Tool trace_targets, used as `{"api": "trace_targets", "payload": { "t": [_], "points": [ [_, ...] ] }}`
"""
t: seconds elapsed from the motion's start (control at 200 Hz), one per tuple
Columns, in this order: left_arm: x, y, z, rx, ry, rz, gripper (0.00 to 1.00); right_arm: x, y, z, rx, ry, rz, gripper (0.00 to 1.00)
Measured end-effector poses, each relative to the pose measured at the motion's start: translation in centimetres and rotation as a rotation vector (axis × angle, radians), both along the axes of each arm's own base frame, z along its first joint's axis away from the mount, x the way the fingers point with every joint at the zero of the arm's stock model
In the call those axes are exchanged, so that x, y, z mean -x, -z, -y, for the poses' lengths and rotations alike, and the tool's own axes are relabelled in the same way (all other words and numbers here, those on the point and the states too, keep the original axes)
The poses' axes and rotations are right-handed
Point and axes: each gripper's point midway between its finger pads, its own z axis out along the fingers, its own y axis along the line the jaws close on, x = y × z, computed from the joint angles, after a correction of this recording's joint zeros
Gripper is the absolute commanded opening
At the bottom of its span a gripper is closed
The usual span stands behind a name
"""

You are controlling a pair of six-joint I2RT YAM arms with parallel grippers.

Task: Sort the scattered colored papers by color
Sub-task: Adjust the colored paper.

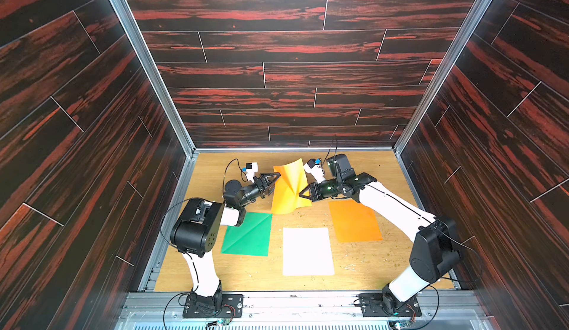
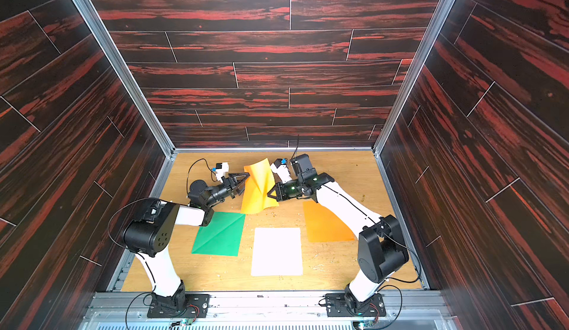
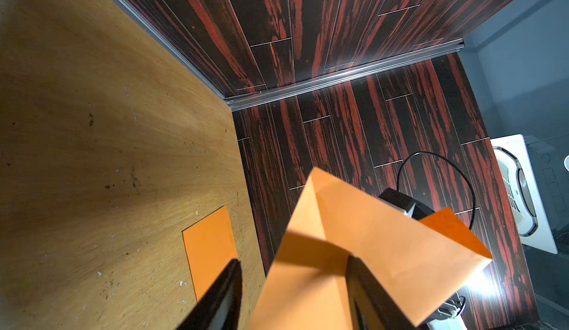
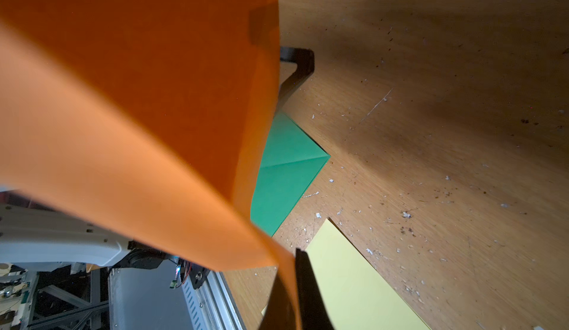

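An orange paper (image 1: 289, 189) (image 2: 258, 189) hangs bent above the table's far middle, a diagonal crease in it. My right gripper (image 1: 300, 193) (image 2: 268, 194) (image 4: 292, 257) is shut on its right edge. My left gripper (image 1: 275, 182) (image 2: 245, 184) (image 3: 292, 260) is open, its jaws standing on either side of the sheet's left edge (image 3: 354, 245). A second orange paper (image 1: 354, 220) (image 3: 211, 248) lies flat at the right. A green paper (image 1: 248, 236) (image 4: 286, 171) lies flat at the left. A white/cream paper (image 1: 308, 251) (image 4: 354, 276) lies in the middle front.
The wooden table (image 1: 369, 267) is speckled with small crumbs. Dark red-streaked walls (image 1: 277, 76) close in the back and both sides. A metal rail (image 1: 292, 300) with the arm bases runs along the front edge.
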Motion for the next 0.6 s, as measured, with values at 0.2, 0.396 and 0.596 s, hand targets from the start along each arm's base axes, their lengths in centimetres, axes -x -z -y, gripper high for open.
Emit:
{"api": "trace_targets", "payload": {
  "t": [0.2, 0.396, 0.596],
  "points": [
    [1.1, 0.0, -0.2, -0.013, -0.003, 0.012, 0.48, -1.1, -0.7, 0.7, 0.028, 0.041, 0.029, 0.0],
    [2.0, 0.9, -0.4, -0.035, -0.003, 0.009, 0.43, -1.8, -1.5, 0.9, 0.03, 0.048, 0.048, 0.0],
    [2.7, 1.0, -0.5, -0.051, -0.002, 0.027, 0.33, -2.4, -1.0, 0.5, 0.045, 0.036, 0.04, 0.0]
  ]
}}
